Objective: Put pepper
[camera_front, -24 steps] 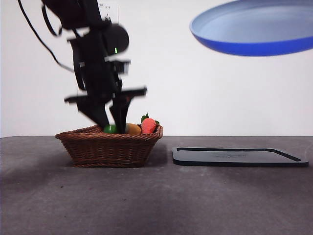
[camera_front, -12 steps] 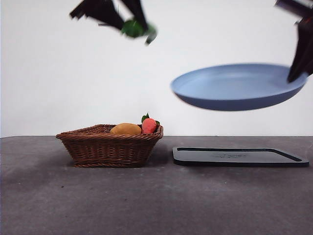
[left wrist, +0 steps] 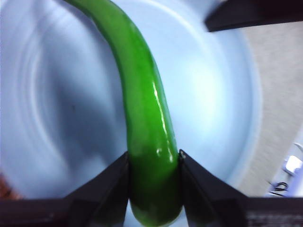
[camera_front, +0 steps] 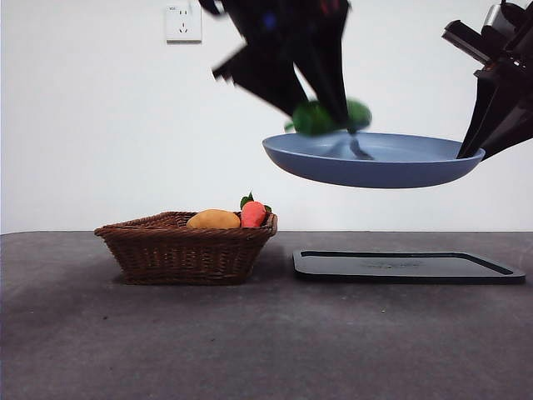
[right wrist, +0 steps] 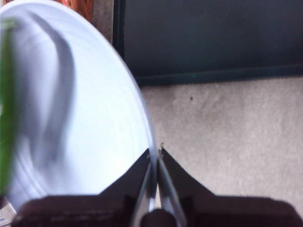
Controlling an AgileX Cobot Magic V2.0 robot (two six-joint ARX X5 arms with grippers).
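The long glossy green pepper [left wrist: 142, 109] is held in my left gripper [left wrist: 154, 158], whose jaws are shut on its thick end. In the front view that gripper [camera_front: 321, 108] comes from above and holds the pepper [camera_front: 329, 117] just over the blue plate [camera_front: 375, 162]. My right gripper [right wrist: 155, 153] is shut on the rim of the plate [right wrist: 80, 123] and holds it in the air over the table; in the front view this gripper [camera_front: 479, 142] is at the plate's right edge. A blurred green strip of the pepper [right wrist: 5, 109] shows in the right wrist view.
A brown wicker basket [camera_front: 187, 250] stands on the table at the left, with a yellow-orange fruit [camera_front: 214, 219] and a small red-orange item with leaves [camera_front: 253, 213] in it. A flat black tray [camera_front: 408, 267] lies on the table under the plate; it also shows in the right wrist view [right wrist: 208, 38].
My left gripper has lifted the pepper out of the basket and carried it right and down over the plate. My right gripper has lowered the plate and shifted it left.
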